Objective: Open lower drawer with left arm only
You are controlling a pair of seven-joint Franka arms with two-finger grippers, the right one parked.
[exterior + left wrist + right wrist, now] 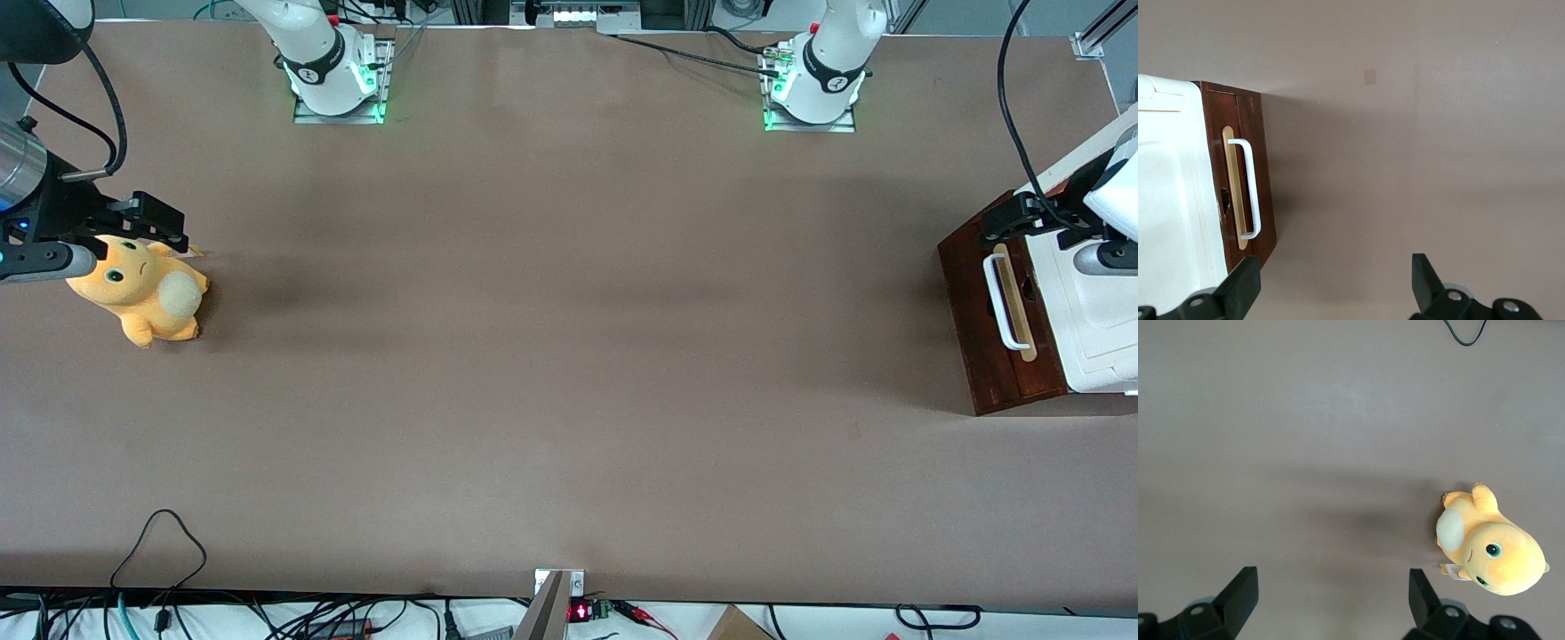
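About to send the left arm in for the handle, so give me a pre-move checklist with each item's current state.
1. Lower drawer shut, front flush: ok.
2. White loop handle unobstructed: ok.
3. Left arm's tool open wide enough for the handle: ok, fingers spread apart.
4. Tool gripping the handle: not ok, it hangs above the drawer unit, touching nothing.
5. Table in front of the drawer free for it to slide out: ok.
6. Tool lined up with the handle: not ok, the handle is off to one side.
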